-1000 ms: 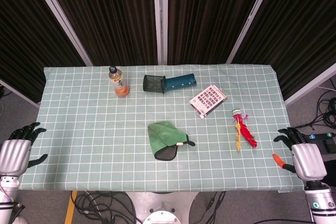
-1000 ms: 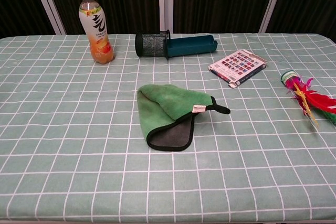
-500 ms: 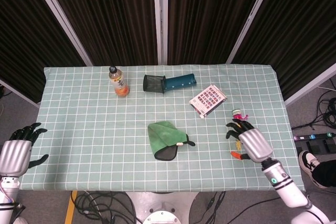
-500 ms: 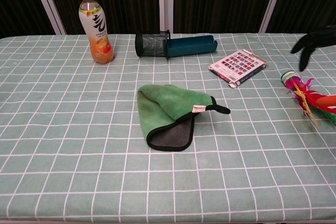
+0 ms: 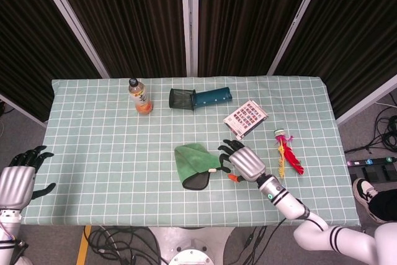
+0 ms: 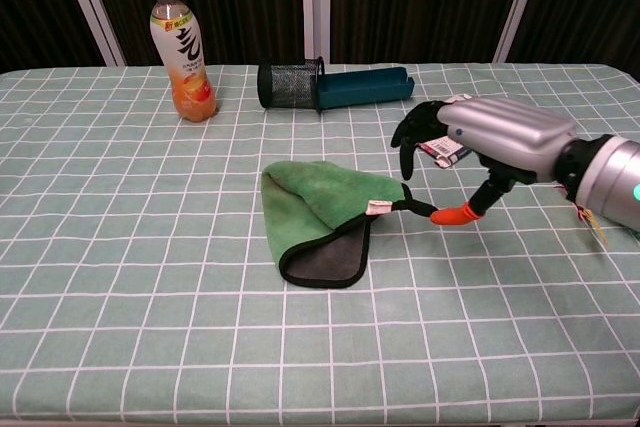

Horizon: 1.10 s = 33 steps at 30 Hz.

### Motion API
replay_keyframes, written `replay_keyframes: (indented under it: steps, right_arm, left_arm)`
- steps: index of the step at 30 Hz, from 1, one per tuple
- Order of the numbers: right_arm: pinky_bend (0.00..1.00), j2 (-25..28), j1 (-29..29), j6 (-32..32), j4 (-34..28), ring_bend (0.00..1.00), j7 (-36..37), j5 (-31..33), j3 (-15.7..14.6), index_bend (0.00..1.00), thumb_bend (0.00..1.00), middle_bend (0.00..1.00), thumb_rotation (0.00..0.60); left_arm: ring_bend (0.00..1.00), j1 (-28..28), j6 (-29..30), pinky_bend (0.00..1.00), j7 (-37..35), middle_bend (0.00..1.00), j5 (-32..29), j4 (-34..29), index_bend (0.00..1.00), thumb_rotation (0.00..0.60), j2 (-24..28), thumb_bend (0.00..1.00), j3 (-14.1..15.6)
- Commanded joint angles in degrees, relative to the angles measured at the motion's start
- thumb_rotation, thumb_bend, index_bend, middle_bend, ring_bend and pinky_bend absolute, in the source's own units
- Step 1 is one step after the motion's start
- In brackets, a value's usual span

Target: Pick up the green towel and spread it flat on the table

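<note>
The green towel (image 5: 194, 163) (image 6: 318, 210) lies folded near the table's middle, with its dark grey underside turned up at the front and a black loop at its right corner. My right hand (image 5: 244, 160) (image 6: 480, 143) hovers just right of the towel with fingers spread, holding nothing; its orange-tipped thumb points down close to the black loop. My left hand (image 5: 18, 178) stays off the table's left front corner, fingers apart and empty; the chest view does not show it.
At the back stand an orange drink bottle (image 5: 141, 97), a black mesh cup (image 5: 181, 98) lying beside a teal tube (image 5: 211, 97), and a patterned card box (image 5: 245, 118). A red and yellow feather toy (image 5: 286, 155) lies at the right.
My right hand has swept left from the table's right edge, over the feather toy, to a spot just beside the towel. The left hand and the towel have not moved.
</note>
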Motion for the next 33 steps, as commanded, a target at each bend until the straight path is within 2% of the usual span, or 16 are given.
replay_keyframes:
  steps: [1, 8, 16, 19, 25, 28, 33]
  right_arm:
    - [0.16, -4.5, 2.88, -1.85, 4.87, 0.07, -0.01, 1.03, 0.37, 0.42, 0.1, 0.2, 0.596]
    - [0.16, -9.04, 5.82, -1.96, 10.53, 0.07, 1.94, 1.27, 0.43, 0.42, 0.12, 0.2, 0.6]
    - [0.16, -9.78, 7.51, -1.18, 13.41, 0.07, 2.69, 1.93, 0.47, 0.46, 0.22, 0.2, 0.6]
    - [0.16, -9.56, 8.1, -1.44, 13.41, 0.08, 2.93, 2.43, 0.52, 0.5, 0.28, 0.2, 0.6]
    - [0.16, -9.56, 9.43, -1.83, 12.99, 0.08, 1.83, 3.37, 0.93, 0.65, 0.4, 0.23, 0.6]
    - [0.16, -9.55, 10.2, -2.11, 12.24, 0.08, 1.21, 4.03, 1.44, 0.71, 0.42, 0.24, 0.6]
    - [0.16, -8.5, 11.49, -2.52, 9.62, 0.08, -0.53, 5.04, 2.52, 0.72, 0.43, 0.25, 0.6]
  left_arm:
    - [0.23, 0.05, -0.05, 0.27, -0.46, 0.28, -0.18, 0.49, 0.34, 0.6, -0.2, 0.1, -0.04]
    - [0.23, 0.04, -0.25, 0.27, -0.98, 0.28, -0.35, 1.19, 0.34, 0.6, -0.36, 0.1, -0.06]
    - [0.23, 0.02, -0.1, 0.27, -1.04, 0.28, -0.18, 1.16, 0.34, 0.6, -0.34, 0.1, -0.14]
    - [0.23, -0.14, -0.17, 0.27, -0.93, 0.28, 0.03, 1.12, 0.34, 0.6, -0.44, 0.1, -0.14]
    - [0.23, -0.78, -0.2, 0.27, -0.79, 0.28, 0.65, 1.02, 0.34, 0.6, -0.63, 0.1, -0.5]
    - [0.23, -1.26, -0.39, 0.27, -1.41, 0.28, 0.76, 0.92, 0.34, 0.6, -0.9, 0.1, -0.87]
    - [0.23, -2.13, -1.11, 0.27, -2.59, 0.28, 0.97, 1.15, 0.34, 0.6, -1.35, 0.1, -1.22]
